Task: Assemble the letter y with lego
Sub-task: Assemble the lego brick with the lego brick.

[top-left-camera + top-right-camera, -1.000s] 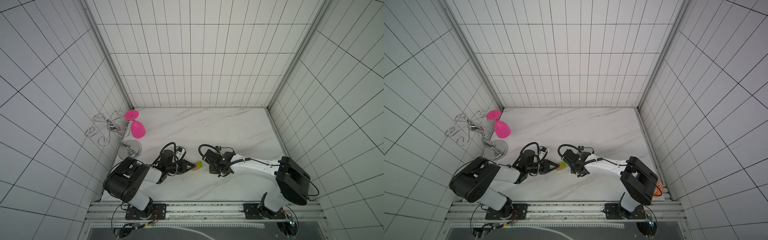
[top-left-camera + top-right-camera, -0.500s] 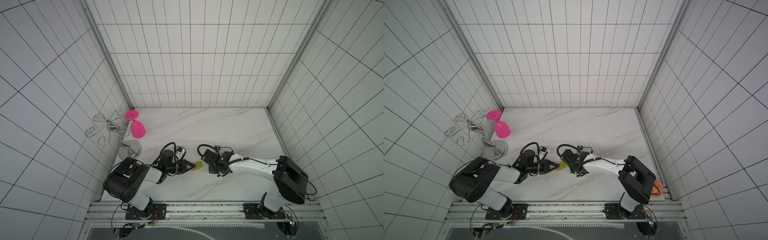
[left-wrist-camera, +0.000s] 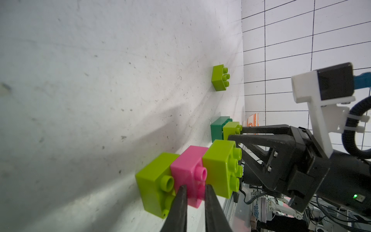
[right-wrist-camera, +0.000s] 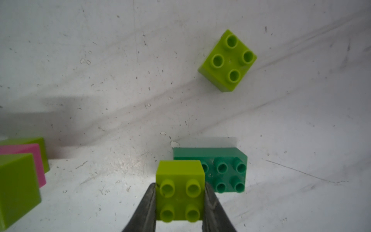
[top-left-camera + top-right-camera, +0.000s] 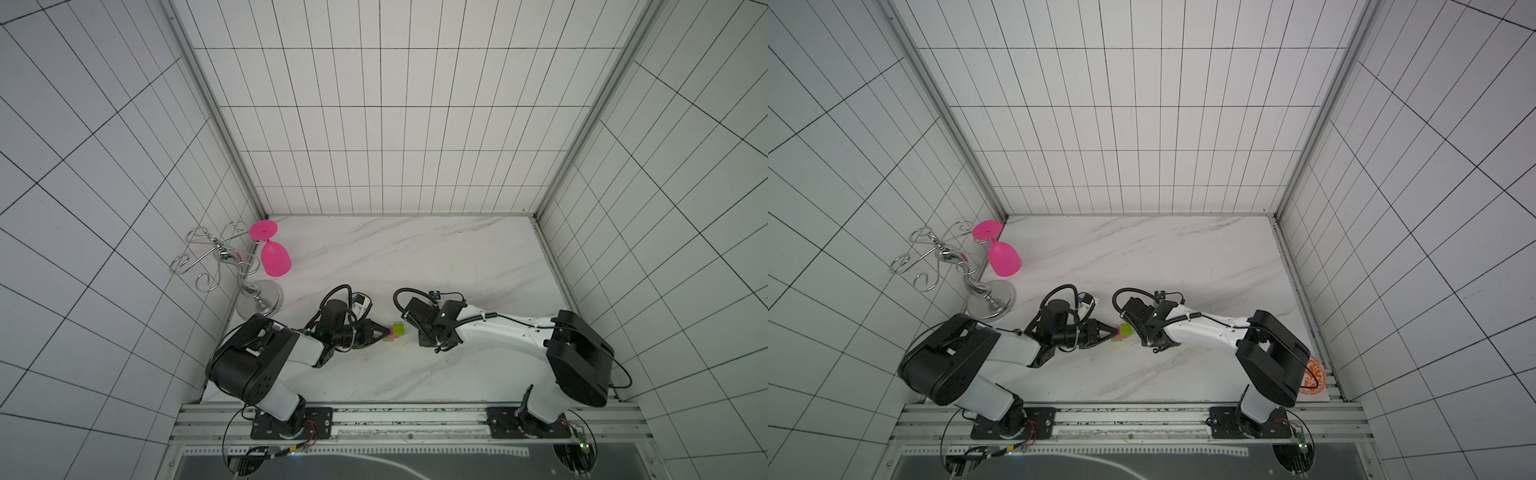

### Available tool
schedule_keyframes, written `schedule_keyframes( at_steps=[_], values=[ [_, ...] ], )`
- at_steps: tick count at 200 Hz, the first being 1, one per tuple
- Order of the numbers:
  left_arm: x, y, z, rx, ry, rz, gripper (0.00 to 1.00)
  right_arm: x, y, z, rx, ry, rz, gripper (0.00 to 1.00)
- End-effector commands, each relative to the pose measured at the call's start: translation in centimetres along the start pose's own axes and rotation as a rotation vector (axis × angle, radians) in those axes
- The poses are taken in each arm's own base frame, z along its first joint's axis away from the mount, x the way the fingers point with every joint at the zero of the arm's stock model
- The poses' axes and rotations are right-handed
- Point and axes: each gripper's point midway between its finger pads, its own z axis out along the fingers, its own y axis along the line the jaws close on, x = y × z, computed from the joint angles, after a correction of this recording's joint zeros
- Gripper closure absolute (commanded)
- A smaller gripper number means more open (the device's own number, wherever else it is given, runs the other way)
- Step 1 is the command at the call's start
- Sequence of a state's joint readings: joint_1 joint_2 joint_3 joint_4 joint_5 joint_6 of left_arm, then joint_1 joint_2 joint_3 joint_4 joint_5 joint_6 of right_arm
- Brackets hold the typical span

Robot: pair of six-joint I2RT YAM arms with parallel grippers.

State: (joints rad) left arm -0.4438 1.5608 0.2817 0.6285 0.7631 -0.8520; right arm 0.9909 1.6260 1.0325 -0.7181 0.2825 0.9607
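Observation:
My left gripper [image 3: 196,187] is shut on the pink brick [image 3: 189,170] of a joined lime-pink-lime lego stack [image 5: 395,331], which lies on its side at the marble floor's middle front. My right gripper [image 4: 180,186] is shut on a lime brick [image 4: 180,174] that sits over one end of the dark green rectangle [image 4: 226,166]; I cannot tell whether the two are pressed together. A loose lime brick [image 4: 227,60] stands farther off on the floor. In both top views the right wrist hides that gripper's fingers. The stack [image 5: 1122,331] lies between the two arms.
A pink goblet [image 5: 274,259] hangs from a chrome wire rack [image 5: 224,266] at the back left, near the left arm. An orange-patterned item [image 5: 1312,374] lies at the front right corner. Tiled walls close in three sides.

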Motion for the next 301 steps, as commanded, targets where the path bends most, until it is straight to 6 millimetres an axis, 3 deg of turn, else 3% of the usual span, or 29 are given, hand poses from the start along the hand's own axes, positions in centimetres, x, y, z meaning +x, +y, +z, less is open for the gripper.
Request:
schedule_keyframes(
  at_steps=[1, 131, 245, 301],
  values=[
    [2.0, 4.7, -0.6, -0.171, 0.015, -0.116, 0.83, -2.4, 1.4, -2.5, -0.028, -0.066, 0.015, 0.79],
    [2.2, 4.9, -0.7, -0.174, 0.021, -0.12, 0.83, -0.3, 1.8, -0.1, -0.043, -0.005, 0.028, 0.79],
    [2.1, 5.0, -0.6, -0.176, 0.02, -0.122, 0.83, 0.4, -0.5, -0.2, 0.019, -0.004, 0.032, 0.79],
    [2.0, 4.9, -0.6, -0.175, 0.02, -0.122, 0.83, 0.7, -0.5, -0.4, 0.012, -0.001, 0.036, 0.79]
  ],
)
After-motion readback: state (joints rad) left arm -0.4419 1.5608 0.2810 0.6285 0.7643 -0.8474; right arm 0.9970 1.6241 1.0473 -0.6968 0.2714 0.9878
